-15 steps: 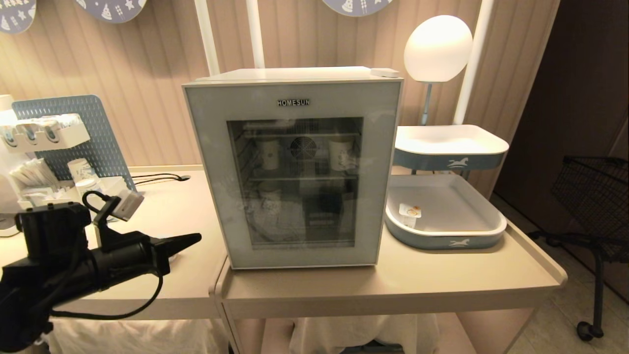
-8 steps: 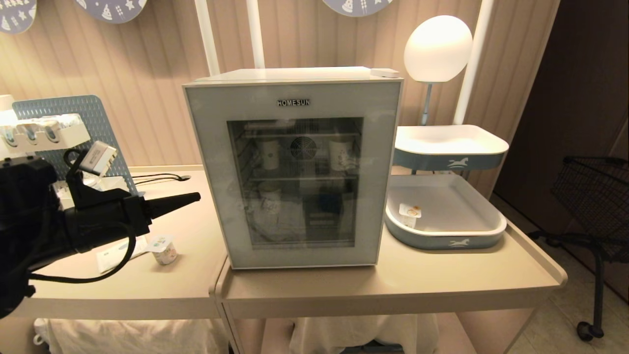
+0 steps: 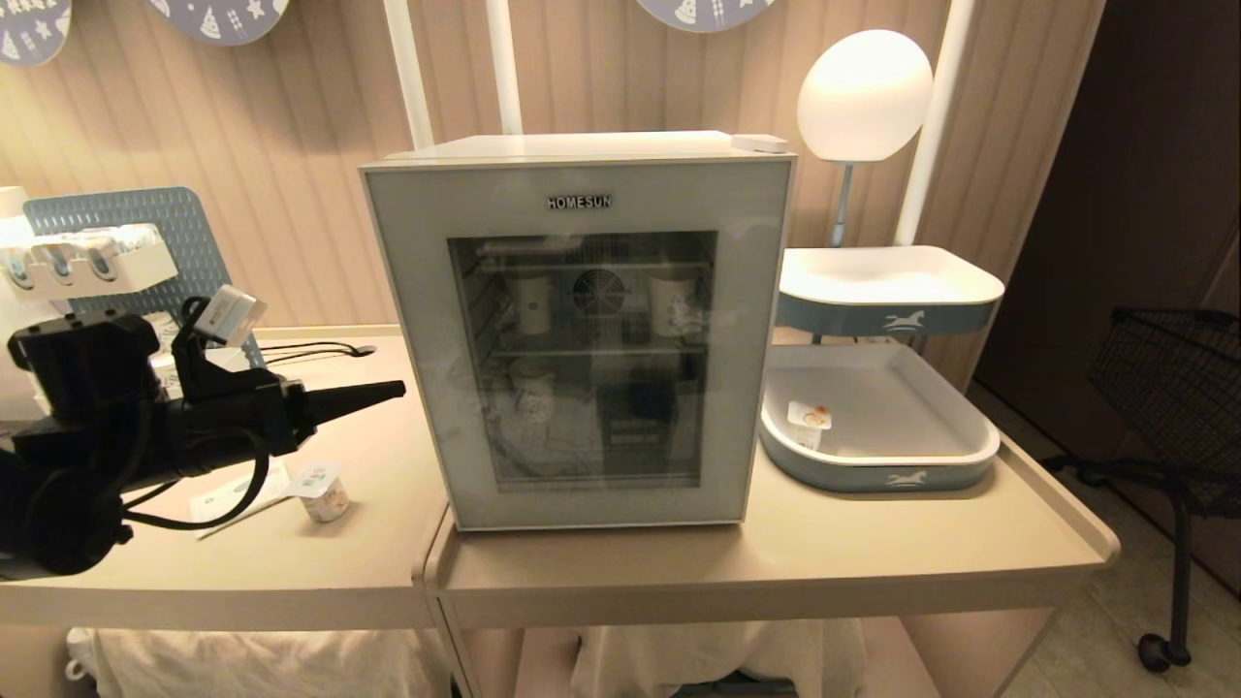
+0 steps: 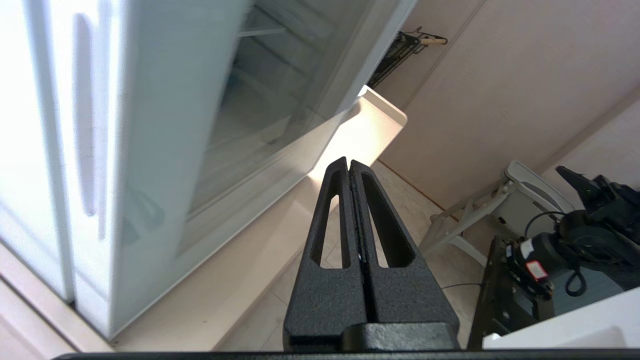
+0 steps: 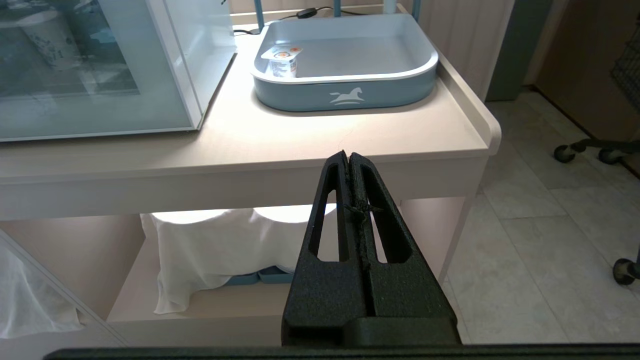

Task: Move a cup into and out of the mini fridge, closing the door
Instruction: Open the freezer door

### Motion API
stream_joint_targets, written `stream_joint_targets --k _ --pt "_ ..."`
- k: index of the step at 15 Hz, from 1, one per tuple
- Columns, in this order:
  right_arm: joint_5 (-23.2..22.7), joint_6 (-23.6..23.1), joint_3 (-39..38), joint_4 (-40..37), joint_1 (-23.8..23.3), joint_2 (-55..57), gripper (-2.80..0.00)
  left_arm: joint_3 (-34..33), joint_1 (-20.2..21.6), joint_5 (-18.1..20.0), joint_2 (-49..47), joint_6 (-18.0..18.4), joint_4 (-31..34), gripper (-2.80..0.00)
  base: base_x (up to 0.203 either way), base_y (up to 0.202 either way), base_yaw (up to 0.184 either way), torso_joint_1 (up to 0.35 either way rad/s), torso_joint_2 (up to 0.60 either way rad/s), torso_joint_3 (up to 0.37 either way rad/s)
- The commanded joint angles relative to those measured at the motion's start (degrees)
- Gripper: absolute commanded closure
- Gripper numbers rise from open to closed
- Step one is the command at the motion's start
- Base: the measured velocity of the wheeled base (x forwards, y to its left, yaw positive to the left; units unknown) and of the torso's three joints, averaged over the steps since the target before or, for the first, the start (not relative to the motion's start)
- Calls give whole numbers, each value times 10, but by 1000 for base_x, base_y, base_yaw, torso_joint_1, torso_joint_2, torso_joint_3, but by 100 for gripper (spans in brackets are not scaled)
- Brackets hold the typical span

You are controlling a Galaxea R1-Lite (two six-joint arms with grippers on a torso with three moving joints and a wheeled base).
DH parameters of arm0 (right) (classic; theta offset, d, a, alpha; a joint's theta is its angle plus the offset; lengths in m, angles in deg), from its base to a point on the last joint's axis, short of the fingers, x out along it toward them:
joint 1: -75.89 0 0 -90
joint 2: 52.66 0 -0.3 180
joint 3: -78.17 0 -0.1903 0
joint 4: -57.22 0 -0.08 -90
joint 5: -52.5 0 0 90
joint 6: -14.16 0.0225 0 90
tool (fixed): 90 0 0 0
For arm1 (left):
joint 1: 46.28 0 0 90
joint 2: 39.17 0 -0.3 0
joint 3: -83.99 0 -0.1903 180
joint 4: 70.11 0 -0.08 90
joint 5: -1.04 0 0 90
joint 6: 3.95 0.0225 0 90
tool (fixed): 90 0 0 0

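The mini fridge (image 3: 582, 147) stands on the middle of the table, its door (image 3: 417, 291) closed. The cup (image 3: 325, 492), small with a white-and-blue foil lid, sits on the left table, left of the fridge's lower corner. My left gripper (image 3: 397, 390) is shut and empty. It hangs level above the cup, with its tip pointing at the door's left edge and a short gap between them. In the left wrist view the left gripper (image 4: 348, 162) sits beside the fridge's side wall (image 4: 50, 125) and the door (image 4: 165, 100). My right gripper (image 5: 347, 155) is shut and empty, low in front of the table's edge.
Two paper cups (image 3: 532, 302) stand on the fridge's upper shelf. A blue tray (image 3: 902, 465) at the right holds a small cup with an orange-marked lid (image 3: 810, 419), below an upper tray (image 3: 887, 281) and lamp (image 3: 863, 92). A pegboard (image 3: 184, 252) stands at the back left and a wire trolley (image 3: 1178, 378) at the far right.
My left arm has risen from low over the left table, so the cup beneath it now shows. Its shut tip still points towards the fridge. The right arm has not moved.
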State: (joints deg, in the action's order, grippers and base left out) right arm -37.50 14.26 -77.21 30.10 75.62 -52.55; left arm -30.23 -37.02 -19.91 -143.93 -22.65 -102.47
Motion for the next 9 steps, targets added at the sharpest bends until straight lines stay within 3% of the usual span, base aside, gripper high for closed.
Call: stream_joint_targets --k 1,7,9 --pt "0 0 0 0 0 0 0 5 4 4 -24 -2 -4 0 0 0 0 0 0 0" --pt "0 0 -1 4 -1 -1 0 38 3 14 -56 4 -7 0 0 0 0 0 0 0" --pt "0 0 -1 4 0 -1 0 72 1 52 -80 5 -7 0 0 0 0 0 0 0"
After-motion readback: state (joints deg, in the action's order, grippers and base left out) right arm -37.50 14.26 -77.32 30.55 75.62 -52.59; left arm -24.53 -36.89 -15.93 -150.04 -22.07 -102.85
